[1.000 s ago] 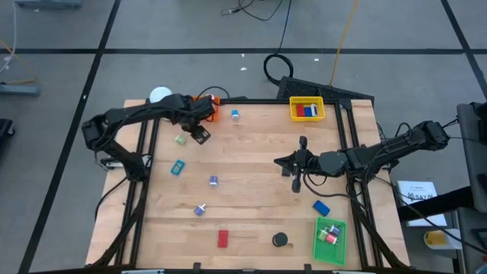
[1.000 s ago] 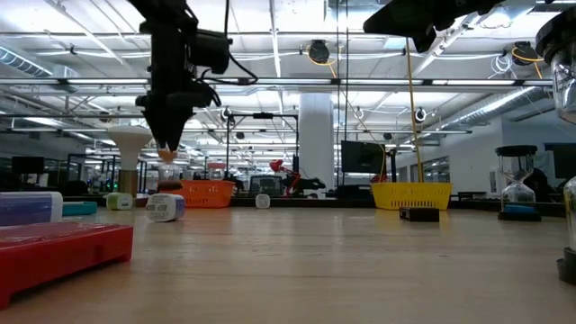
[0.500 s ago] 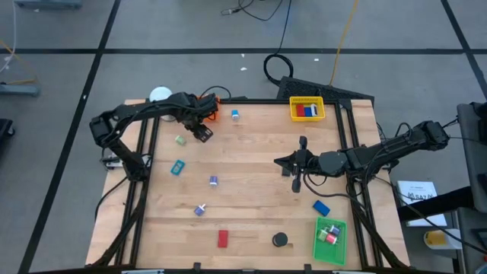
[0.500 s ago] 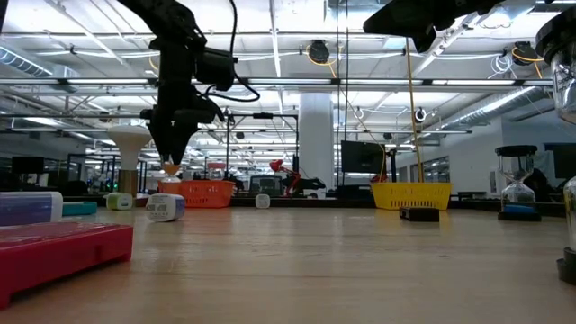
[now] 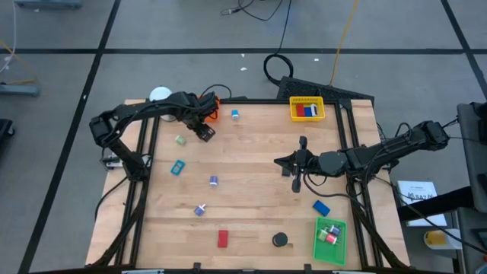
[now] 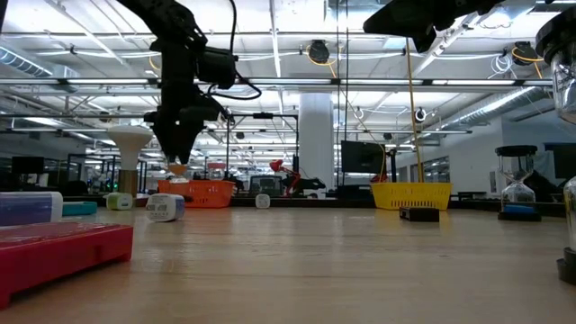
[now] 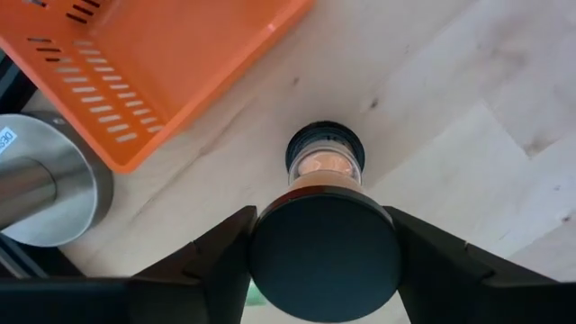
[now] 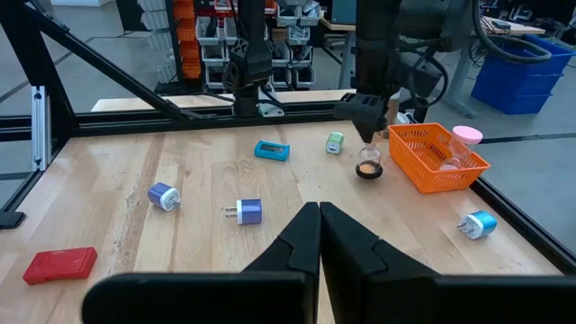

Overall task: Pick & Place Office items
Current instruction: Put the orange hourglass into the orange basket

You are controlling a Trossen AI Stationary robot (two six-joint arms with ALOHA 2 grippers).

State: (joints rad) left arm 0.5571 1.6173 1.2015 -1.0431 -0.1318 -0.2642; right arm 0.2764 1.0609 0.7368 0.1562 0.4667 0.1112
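The left gripper (image 5: 205, 131) is at the far left part of the light wooden table (image 5: 251, 221), just beside the perforated orange plastic tray (image 7: 162, 63). It straddles the top of a small upright cylinder with black round disc ends and an orange-pink middle (image 8: 367, 168). In the left wrist view the cylinder's upper black disc (image 7: 326, 256) sits squarely in the gripper's mouth (image 7: 322, 216), and its lower end is seen on the wood directly beneath. Whether the gripper presses on the disc or merely stands around it cannot be told. From the right wrist view the cylinder stands on the table close to the orange tray's near corner, with the left gripper (image 8: 369, 135) right above it. A round brushed-metal base (image 7: 45, 180) stands just beyond the tray, at the table's edge. The right gripper (image 5: 288, 161) hangs over the middle of the table, its fingers (image 8: 306, 236) pressed together with nothing between them. Other office items lie scattered well apart: a flat red rectangular block (image 5: 223, 238) and a black round disc (image 5: 281, 240) near the front edge, a blue rectangular block (image 5: 321, 206) by the green tray (image 5: 318, 228), and a teal rectangular block (image 5: 177, 167) on the left.
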